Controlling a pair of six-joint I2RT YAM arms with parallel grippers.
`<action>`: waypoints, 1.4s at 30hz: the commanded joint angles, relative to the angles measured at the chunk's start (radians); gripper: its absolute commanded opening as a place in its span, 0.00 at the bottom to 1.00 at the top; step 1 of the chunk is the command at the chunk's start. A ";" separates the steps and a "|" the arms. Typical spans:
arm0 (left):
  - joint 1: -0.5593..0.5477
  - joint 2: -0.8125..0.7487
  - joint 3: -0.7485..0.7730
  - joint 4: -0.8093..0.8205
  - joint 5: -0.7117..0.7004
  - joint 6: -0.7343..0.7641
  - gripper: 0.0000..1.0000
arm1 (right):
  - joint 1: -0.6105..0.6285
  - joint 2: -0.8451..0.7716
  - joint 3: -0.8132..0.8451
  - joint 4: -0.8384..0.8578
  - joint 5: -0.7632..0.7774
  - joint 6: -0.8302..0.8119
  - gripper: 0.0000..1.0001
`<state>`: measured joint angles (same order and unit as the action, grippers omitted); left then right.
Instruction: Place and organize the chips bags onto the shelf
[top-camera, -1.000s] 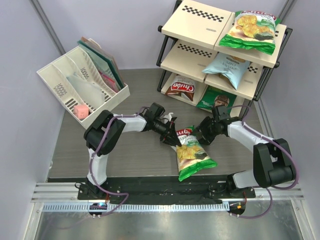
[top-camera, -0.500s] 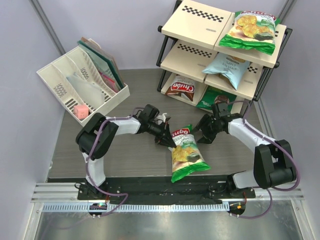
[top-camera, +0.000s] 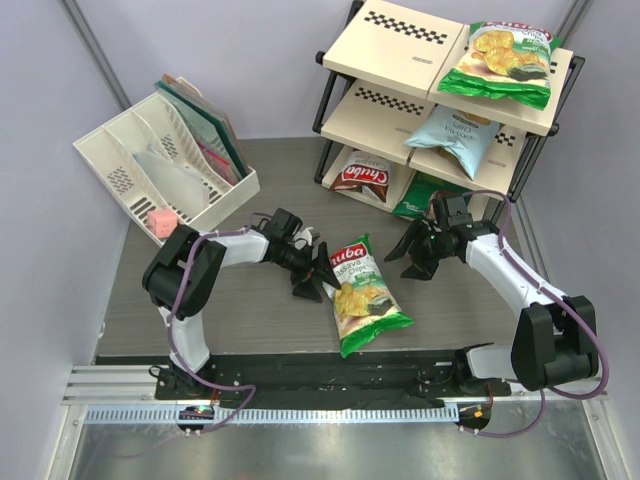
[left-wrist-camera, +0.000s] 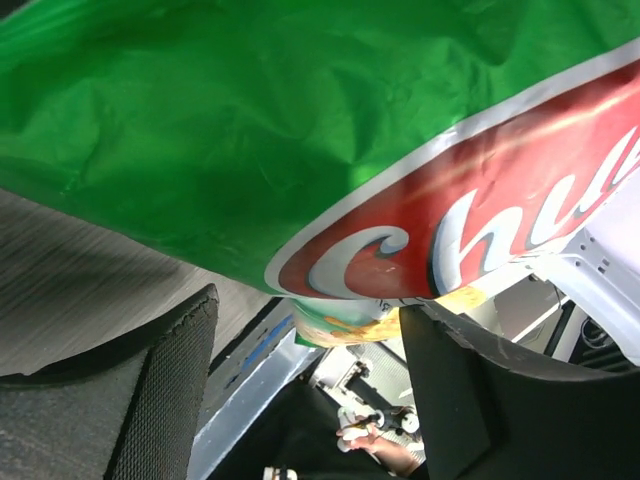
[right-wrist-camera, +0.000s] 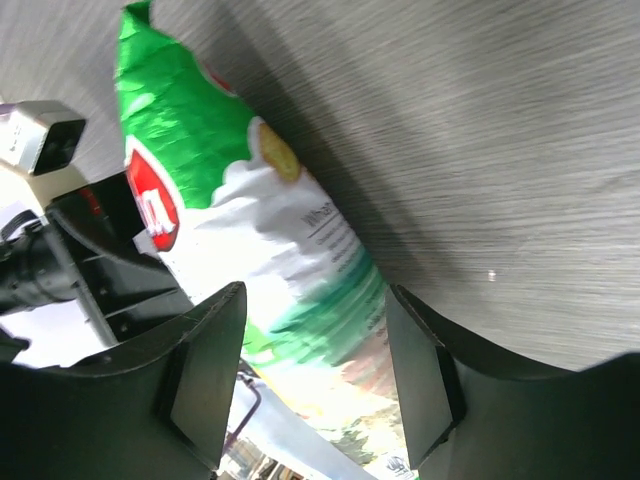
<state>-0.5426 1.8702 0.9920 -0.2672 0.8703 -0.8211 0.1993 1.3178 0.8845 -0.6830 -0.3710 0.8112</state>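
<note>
A green-and-white chips bag (top-camera: 362, 297) lies flat on the table between the arms. My left gripper (top-camera: 316, 275) is open at the bag's upper left corner; in the left wrist view the bag (left-wrist-camera: 300, 130) fills the top, just beyond the spread fingers (left-wrist-camera: 165, 390), with nothing between them. My right gripper (top-camera: 405, 262) is open and apart from the bag, to its right; the right wrist view looks down at the bag (right-wrist-camera: 280, 240) past that gripper (right-wrist-camera: 315, 370). The shelf (top-camera: 400, 45) holds a green bag (top-camera: 500, 62) on top, a light blue one (top-camera: 453, 135) in the middle, and a brown bag (top-camera: 362, 177) and a dark green one (top-camera: 430, 195) at the bottom.
A white slotted organizer (top-camera: 165, 170) with flat items stands at the back left, a pink cube (top-camera: 161, 222) in its front slot. The black rail (top-camera: 300, 372) runs along the table's near edge, close to the bag's lower end.
My left gripper was shut on the bag's left edge and has opened, letting it go. The bag has shifted left. My right gripper has risen a little.
</note>
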 joint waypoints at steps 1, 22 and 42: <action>-0.002 0.020 -0.007 0.031 -0.028 0.002 0.74 | 0.008 -0.008 -0.002 0.068 -0.066 0.011 0.62; -0.031 0.211 -0.220 0.984 -0.047 -0.483 0.74 | 0.147 0.121 -0.144 0.261 -0.137 0.123 0.59; -0.059 0.063 -0.266 1.001 -0.097 -0.527 0.03 | 0.157 0.170 -0.116 0.270 -0.183 0.102 0.61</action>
<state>-0.5613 1.9873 0.7361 0.7643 0.9337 -1.3651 0.2970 1.4445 0.7761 -0.4057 -0.4641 0.9260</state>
